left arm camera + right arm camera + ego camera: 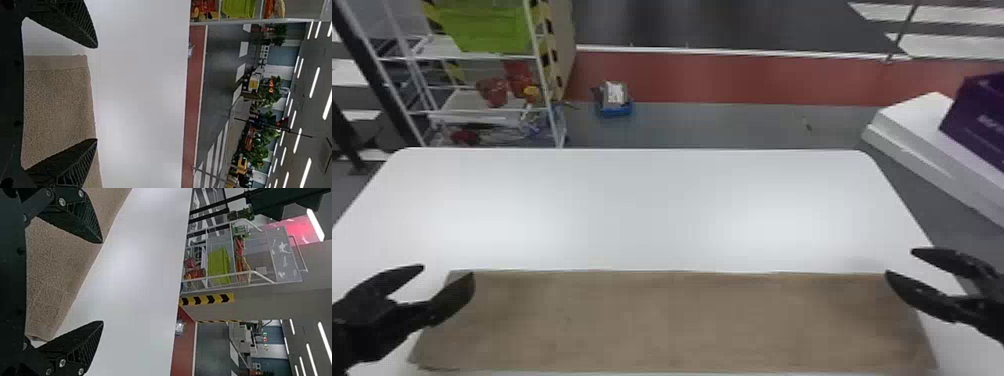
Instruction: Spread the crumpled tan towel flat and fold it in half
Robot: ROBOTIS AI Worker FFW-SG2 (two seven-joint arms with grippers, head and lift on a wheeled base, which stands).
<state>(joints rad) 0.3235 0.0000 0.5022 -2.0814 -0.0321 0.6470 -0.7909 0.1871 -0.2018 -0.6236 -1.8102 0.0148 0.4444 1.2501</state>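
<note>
The tan towel (pixel 677 320) lies flat as a wide, smooth strip along the near part of the white table. At its left end, my left gripper (pixel 448 272) stands open, one finger over the towel's far left corner. My right gripper (pixel 899 262) is open at the opposite end, its inner finger over the far right corner. In the left wrist view, the towel (pixel 58 105) shows behind the parted fingers of the left gripper (pixel 97 94). The right wrist view has the towel's corner part (pixel 58 270) behind the open right gripper (pixel 103 282).
The white table (pixel 652 200) extends beyond the towel's far edge. Past it stand a wire rack (pixel 482 112) with a green bin (pixel 487 25) at the back left and a small blue box (pixel 616 107) on the floor. A purple box (pixel 977 120) rests on a white block at the right.
</note>
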